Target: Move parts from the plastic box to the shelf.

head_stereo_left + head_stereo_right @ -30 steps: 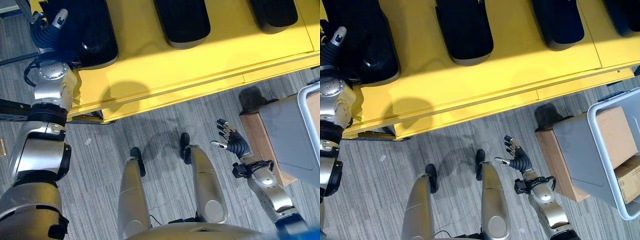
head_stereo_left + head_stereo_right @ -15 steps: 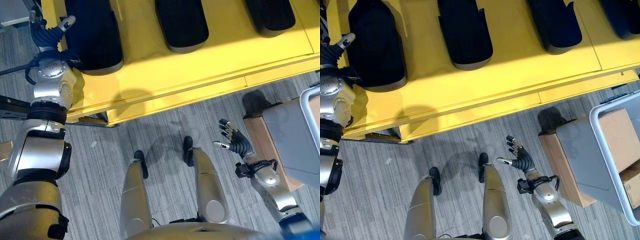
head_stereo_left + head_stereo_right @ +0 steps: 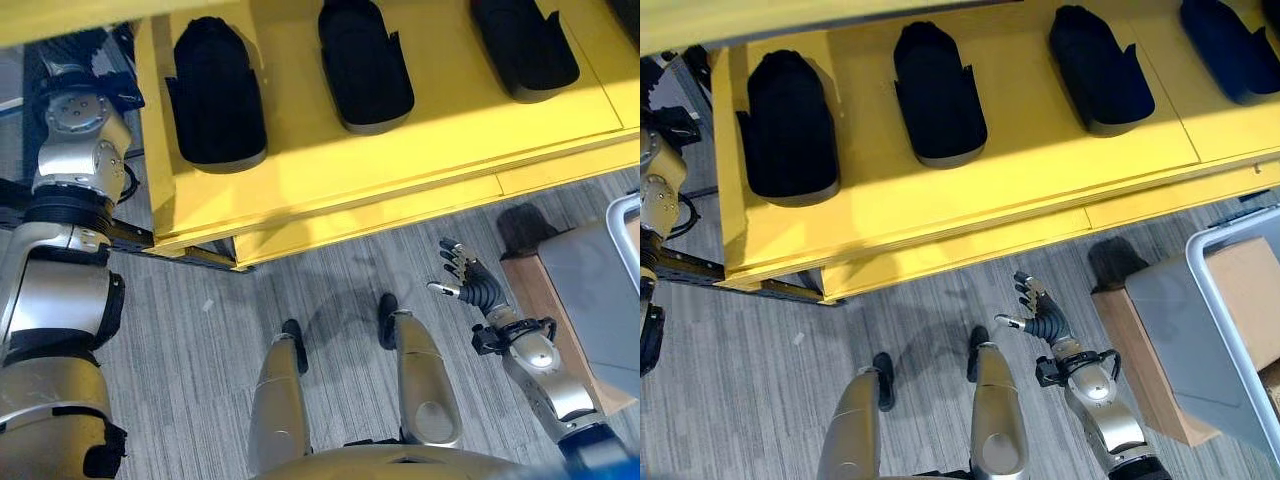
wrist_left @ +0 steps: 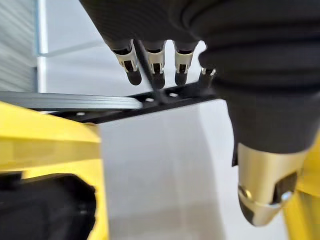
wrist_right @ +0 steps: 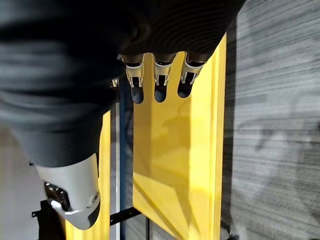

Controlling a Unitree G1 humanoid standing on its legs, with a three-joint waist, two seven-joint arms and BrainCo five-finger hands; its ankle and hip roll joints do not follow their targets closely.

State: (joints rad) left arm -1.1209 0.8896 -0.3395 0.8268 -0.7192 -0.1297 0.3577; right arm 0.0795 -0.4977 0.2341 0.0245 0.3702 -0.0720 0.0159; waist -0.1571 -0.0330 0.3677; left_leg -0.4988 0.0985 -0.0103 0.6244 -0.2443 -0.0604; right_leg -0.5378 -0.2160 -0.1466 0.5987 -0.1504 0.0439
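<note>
While your right hand hangs over the floor, its fingers are spread open and hold nothing. Your left hand has straight fingers and is empty too. You can count four black parts on the yellow shelf.

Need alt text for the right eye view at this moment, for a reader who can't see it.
Four black parts lie in a row on a yellow shelf seen from above. Below it, the right hand hangs open and empty over grey carpet, beside a grey plastic box holding a cardboard carton.
</note>
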